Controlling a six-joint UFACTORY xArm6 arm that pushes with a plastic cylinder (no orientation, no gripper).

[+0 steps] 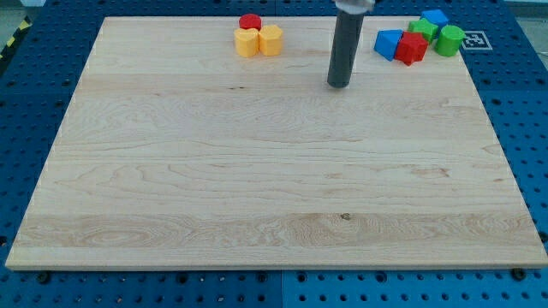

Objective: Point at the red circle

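Note:
The red circle (249, 21) is a short red cylinder at the view's top, left of centre, on the wooden board (257, 171). It touches two yellow blocks just below it: one (247, 43) on the left and one (271, 39) on the right. My tip (339, 85) is on the board, to the right of and below these blocks, roughly a hundred pixels from the red circle and touching no block.
A cluster sits at the view's top right: a blue block (388, 43), a red block (412, 48), a green block (422, 29), a blue block (436, 17) and a green cylinder (449, 40). A blue pegboard table surrounds the board.

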